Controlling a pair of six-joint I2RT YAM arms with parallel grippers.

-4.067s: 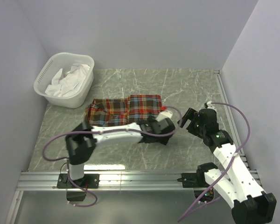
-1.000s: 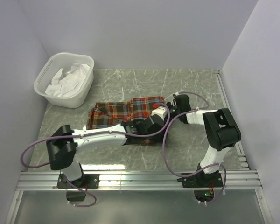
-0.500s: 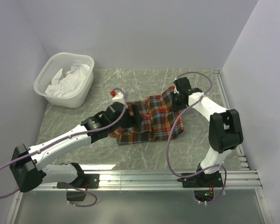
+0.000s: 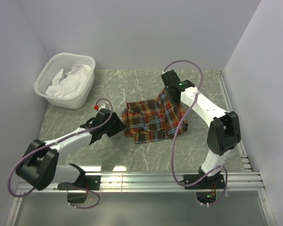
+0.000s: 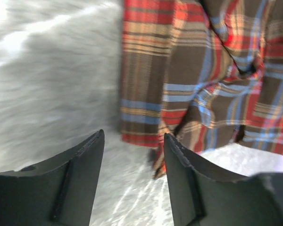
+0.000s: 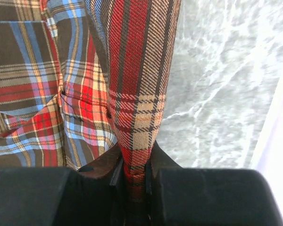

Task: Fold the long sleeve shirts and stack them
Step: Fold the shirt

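Note:
One plaid long sleeve shirt (image 4: pixel 151 121) lies crumpled on the marble table at centre, in red, orange, blue and brown checks. My right gripper (image 4: pixel 168 92) is at its far right edge, shut on a fold of the plaid cloth (image 6: pixel 134 141) that it holds raised; the fabric runs straight down between its fingers (image 6: pixel 134 181). My left gripper (image 4: pixel 119 124) sits low on the table just left of the shirt. In the left wrist view its jaws (image 5: pixel 133 136) stand open with only bare table between them, and the shirt's hem (image 5: pixel 146 136) lies just ahead.
A white laundry basket (image 4: pixel 47 92) holding white cloth (image 4: pixel 70 77) stands at the back left. Walls close the table at the back and both sides. A metal rail (image 4: pixel 141 179) runs along the near edge.
The left arm has pulled back to the left, off the shirt. The right gripper has carried its edge of the shirt up and toward the back, bunching the cloth to the right.

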